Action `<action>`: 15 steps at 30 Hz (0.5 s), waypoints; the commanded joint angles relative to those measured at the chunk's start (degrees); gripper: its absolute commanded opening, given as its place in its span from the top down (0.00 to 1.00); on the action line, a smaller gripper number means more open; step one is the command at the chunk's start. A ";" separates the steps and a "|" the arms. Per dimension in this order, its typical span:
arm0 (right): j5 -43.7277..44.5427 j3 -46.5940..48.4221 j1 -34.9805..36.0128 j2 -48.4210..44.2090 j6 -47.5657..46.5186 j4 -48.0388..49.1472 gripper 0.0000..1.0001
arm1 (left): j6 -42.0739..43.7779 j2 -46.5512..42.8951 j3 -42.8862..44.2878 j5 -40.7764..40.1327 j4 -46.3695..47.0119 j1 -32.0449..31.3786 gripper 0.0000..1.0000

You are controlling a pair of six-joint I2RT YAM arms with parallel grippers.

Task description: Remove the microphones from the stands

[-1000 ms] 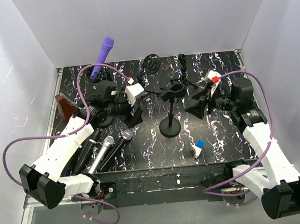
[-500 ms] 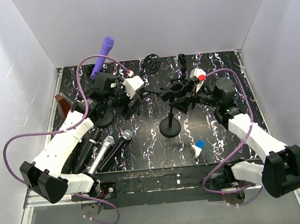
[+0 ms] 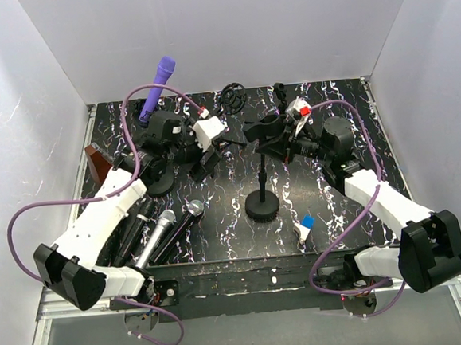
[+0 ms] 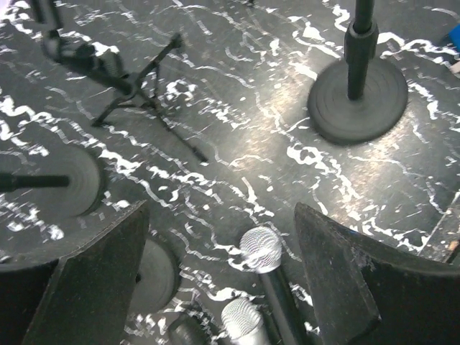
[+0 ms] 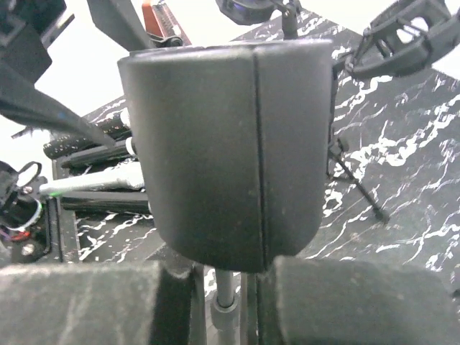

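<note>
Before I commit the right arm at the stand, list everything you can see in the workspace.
Table: one, black with white veining, between white walls.
Round-base stand: one, black, centre, cylindrical holder on top.
Purple microphone: one, back left, raised and tilted.
Loose microphones: at least three, black and silver, lying near left.
Other round bases: two, black, left.
Tripod stand: one, black, left of centre.
Brown block: one, left edge.
Small object: one, blue and white, near right.
Ring mount: one, black, back centre.
Cables: two, purple, one per arm.
Left end effector: open, hovering left of centre.
Right end effector: at the holder, fingers nearly together; grip unclear.
</note>
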 commanded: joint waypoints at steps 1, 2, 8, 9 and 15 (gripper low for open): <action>5.68 4.31 0.67 -2.01 4.77 -2.97 0.99 | -5.47 1.52 -3.91 10.08 8.89 -0.09 0.21; 7.53 4.40 0.76 -2.27 5.21 -4.29 0.99 | -7.50 2.66 -4.79 10.97 11.00 -0.27 0.22; 22.83 6.51 0.85 -2.28 10.83 -12.56 0.99 | -15.42 8.03 -8.49 15.98 24.45 -3.25 0.25; 23.79 6.60 0.85 -1.93 11.36 -13.08 0.99 | -16.39 8.99 -8.84 17.12 26.13 -3.95 0.25; 23.98 7.91 0.85 0.27 14.79 -14.14 0.99 | -20.61 14.00 -10.78 20.04 34.39 -7.91 0.26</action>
